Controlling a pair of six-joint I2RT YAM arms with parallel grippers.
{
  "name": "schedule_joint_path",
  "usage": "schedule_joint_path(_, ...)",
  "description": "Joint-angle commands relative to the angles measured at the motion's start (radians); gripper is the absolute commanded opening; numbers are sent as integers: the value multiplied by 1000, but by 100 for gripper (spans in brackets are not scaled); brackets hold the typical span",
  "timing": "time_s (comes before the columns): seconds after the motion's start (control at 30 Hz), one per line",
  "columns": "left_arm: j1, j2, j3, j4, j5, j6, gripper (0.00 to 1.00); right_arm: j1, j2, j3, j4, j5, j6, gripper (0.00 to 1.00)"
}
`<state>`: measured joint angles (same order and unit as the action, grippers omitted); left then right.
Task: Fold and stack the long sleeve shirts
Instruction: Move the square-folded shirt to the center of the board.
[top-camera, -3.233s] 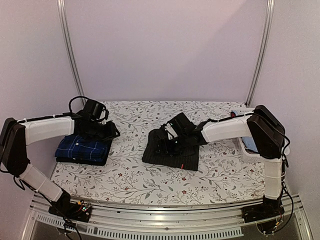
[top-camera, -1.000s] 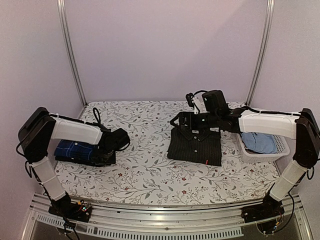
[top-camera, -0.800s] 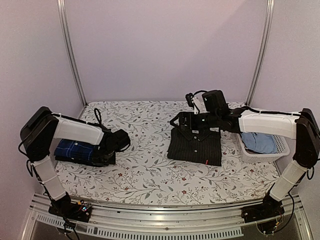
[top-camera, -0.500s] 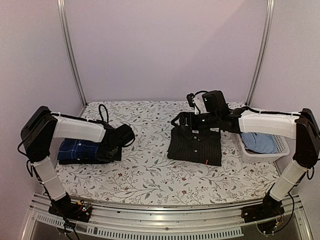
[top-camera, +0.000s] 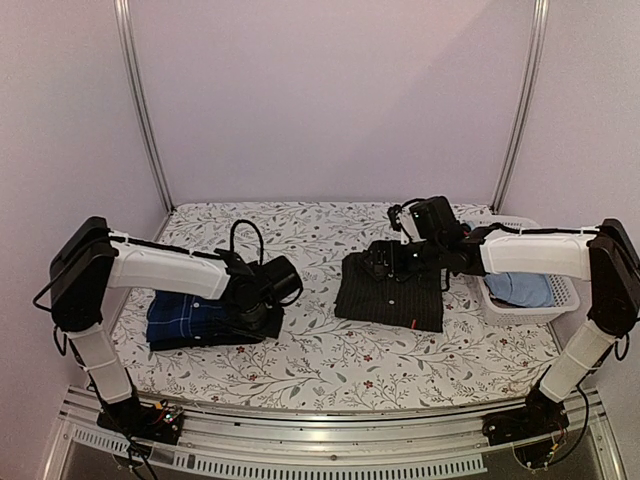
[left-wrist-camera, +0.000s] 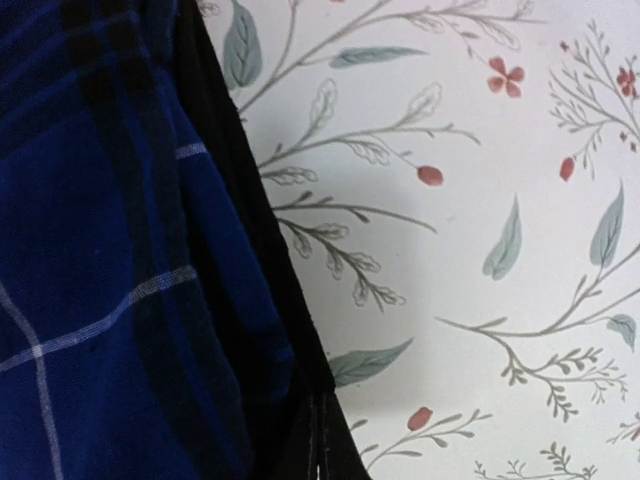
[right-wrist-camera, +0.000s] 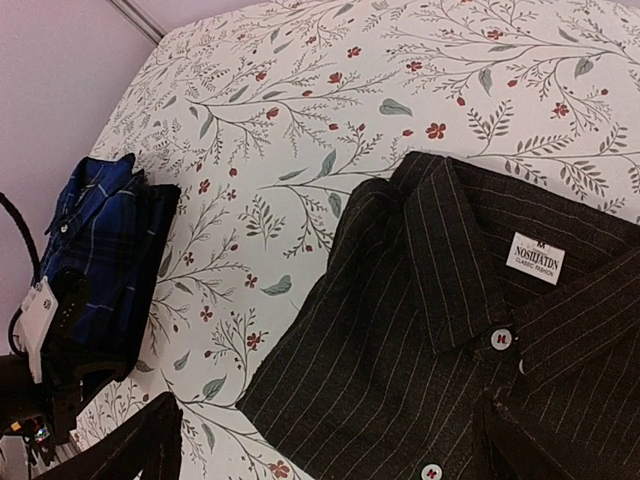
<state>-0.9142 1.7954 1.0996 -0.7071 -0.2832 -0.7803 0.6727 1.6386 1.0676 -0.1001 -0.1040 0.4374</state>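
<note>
gap between shirts: bare table between the blue shirt and black shirt, easy drop-in from above
front strip: open along the whole near edge
back left: open too
left side: left arm lies across the blue shirt, left gripper pinched on its right edge
right side: right arm crosses the basket; right gripper hangs spread over the black shirt's collar
basket/black shirt: tight squeeze

Folded navy-blue windowpane-check cloth shirt lies at left on the floral-print tablecloth. Folded black pinstriped collared shirt lies right of centre, well apart from it, collar on the far side. White plastic basket just right of that, at the table's right edge, with crumpled light-blue cloth inside.
</note>
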Motion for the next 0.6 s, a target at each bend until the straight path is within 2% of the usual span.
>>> schedule_joint_path(0.0, -70, -32, -46, 41, 144, -5, 0, -4, -52, -49, -18, 41, 7, 99)
schedule_joint_path(0.13, -99, -45, -73, 61, 215, -10, 0, -7, -62, -74, -40, 65, 18, 99)
schedule_joint_path(0.17, -102, -51, -71, 66, 225, -11, 5, -8, -68, -78, -42, 72, 22, 99)
schedule_joint_path(0.2, -104, -57, -63, 67, 231, -8, 16, -8, -74, -82, -45, 79, 25, 99)
schedule_joint_path(0.27, -105, -73, -26, 63, 229, 6, 30, -13, -85, -86, -54, 96, 34, 99)
schedule_joint_path(0.33, -103, -82, 36, 47, 225, 24, 39, -19, -92, -86, -69, 98, 39, 99)
schedule_joint_path(0.47, -102, -88, 146, 34, 236, 53, 44, -29, -105, -87, -105, 183, 50, 99)
schedule_joint_path(0.57, -84, -74, 207, 65, 243, 70, 43, -39, -112, -84, -110, 194, 54, 99)
